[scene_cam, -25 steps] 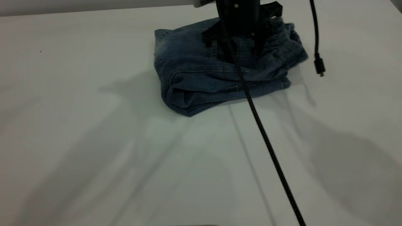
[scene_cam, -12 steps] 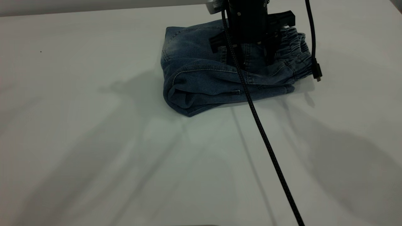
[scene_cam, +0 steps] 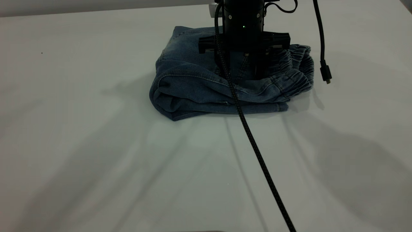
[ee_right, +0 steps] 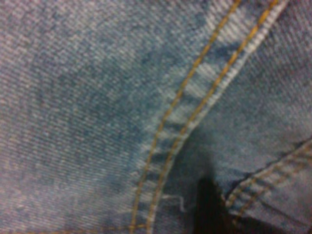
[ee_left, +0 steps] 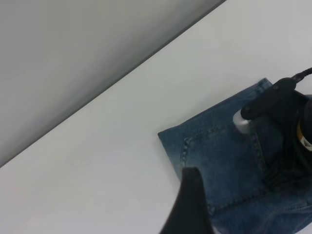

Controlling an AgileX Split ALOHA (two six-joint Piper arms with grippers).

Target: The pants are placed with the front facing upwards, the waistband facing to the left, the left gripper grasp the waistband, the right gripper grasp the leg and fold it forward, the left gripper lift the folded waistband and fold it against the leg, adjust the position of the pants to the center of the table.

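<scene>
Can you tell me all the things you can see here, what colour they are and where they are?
pants: one, blue denim with orange stitching, folded into a bundle at the far middle of the table.
table: one, white, under everything.
cable: one, black and braided, running from the arm toward the near edge, passing in front of the pants.
loose plug cable: one, black, hanging just right of the pants.
right tool: one, black, pressed down onto the top of the pants.
left tool: one, black, only a finger showing, raised near a corner of the pants, apart from them.

A plain grey wall (ee_left: 73,58) rises behind, dimly lit.
</scene>
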